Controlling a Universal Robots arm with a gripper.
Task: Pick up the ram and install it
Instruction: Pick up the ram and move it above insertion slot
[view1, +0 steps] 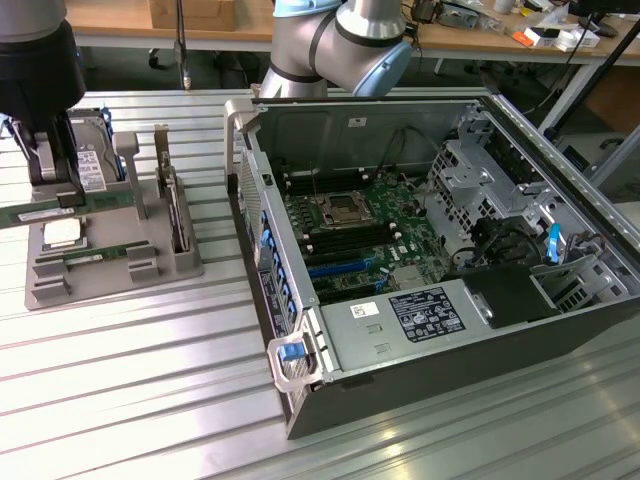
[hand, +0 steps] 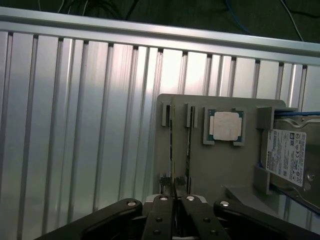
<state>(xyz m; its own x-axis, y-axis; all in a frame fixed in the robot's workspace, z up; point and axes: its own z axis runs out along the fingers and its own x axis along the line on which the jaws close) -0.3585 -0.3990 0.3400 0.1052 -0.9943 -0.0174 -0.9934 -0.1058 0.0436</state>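
Hidden or unclear:
- Ram (view1: 40, 214) (hand: 172, 150): its middle is covered by the gripper (view1: 50, 190) (hand: 173, 197). It appears edge-on in the wrist view. It is clear of its slot.
- Hard drive (view1: 90, 160) (hand: 287, 157): partly behind the gripper in the exterior view and cut by the frame edge in the wrist view.

Gripper: jaws clenched on the ram, over the holder.

Holder (view1: 110, 285) (hand: 220, 170): grey, on the table (view1: 150, 380) at the exterior view's left. It contains:
- the ram's empty slot;
- a second stick (view1: 95, 255) (hand: 189, 145) in the neighbouring slot;
- the CPU (view1: 62, 235) (hand: 226, 126), flat in its recess;
- the hard drive, lying flat.

Case (view1: 450, 390): open, at the exterior view's right, well apart from the ram. It contains the motherboard (view1: 370, 215), cables and drive cages.
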